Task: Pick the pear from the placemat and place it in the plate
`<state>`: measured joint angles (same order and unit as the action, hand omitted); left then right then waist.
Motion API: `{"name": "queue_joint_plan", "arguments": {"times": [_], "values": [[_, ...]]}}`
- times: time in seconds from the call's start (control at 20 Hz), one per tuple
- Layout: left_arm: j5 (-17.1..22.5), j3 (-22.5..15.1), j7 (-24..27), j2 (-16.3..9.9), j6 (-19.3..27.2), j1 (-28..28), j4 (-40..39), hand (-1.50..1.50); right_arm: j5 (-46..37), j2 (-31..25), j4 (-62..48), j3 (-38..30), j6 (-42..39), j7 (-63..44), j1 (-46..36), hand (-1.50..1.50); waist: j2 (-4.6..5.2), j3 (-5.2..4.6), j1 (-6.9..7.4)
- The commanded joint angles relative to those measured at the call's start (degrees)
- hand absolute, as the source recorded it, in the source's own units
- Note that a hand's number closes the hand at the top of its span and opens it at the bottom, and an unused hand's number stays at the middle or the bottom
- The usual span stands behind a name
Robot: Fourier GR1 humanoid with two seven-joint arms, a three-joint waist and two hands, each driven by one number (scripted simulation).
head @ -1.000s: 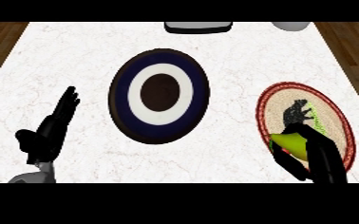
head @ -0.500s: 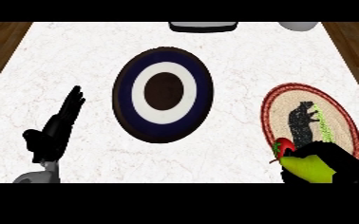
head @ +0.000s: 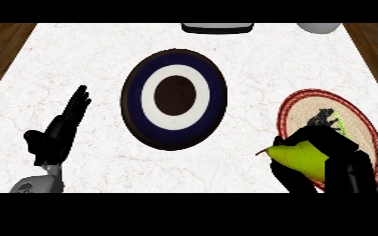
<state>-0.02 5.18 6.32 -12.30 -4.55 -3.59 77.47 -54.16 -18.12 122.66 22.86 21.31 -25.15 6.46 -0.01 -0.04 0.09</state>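
A green pear (head: 301, 159) sits in my right hand (head: 334, 166), whose black fingers curl round it at the lower right. The pear hangs over the near left rim of the round woven placemat (head: 354, 125), which has a red border and a dark animal figure in its middle. The plate (head: 175, 99), dark blue with a white ring and a brown centre, lies in the middle of the counter, to the left of the pear. My left hand (head: 60, 130) rests open at the lower left, fingers straight and pointing up.
The white marble counter (head: 88, 55) has brown wood edges at both upper corners. A dark and white container (head: 218, 27) stands at the back edge, with a pale bowl (head: 319, 27) to its right.
My right hand has moved the pear a little left at the placemat's near edge, covering more of the animal figure. The left hand has barely shifted.
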Motion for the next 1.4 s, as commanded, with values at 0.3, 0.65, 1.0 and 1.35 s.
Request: {"name": "queue_joint_plan", "arguments": {"times": [0.3,0.65,1.0,1.35], "values": [[-0.8,-0.5,2.3,1.6,0.0,2.5,1.1,0.00,-3.5,15.9,-18.1,3.7,-9.1,-7.5,-24.0,1.50,0.10,0.01,0.89],[0.7,2.5,2.6,-0.9,-2.8,-0.8,-3.8,0.00,-0.4,18.0,-35.8,3.6,0.0,-6.9,-34.8,1.50,0.15,0.03,0.50],[-2.2,0.1,1.8,1.7,0.6,-1.0,-1.7,0.00,9.6,18.1,-47.8,6.9,18.2,-14.6,-45.4,1.50,0.39,0.05,1.74],[-1.9,-0.6,-0.5,2.5,-0.1,-2.5,-1.7,0.00,21.1,18.1,-64.1,10.5,26.5,-15.5,-54.1,-1.50,0.44,0.04,1.86]]}}
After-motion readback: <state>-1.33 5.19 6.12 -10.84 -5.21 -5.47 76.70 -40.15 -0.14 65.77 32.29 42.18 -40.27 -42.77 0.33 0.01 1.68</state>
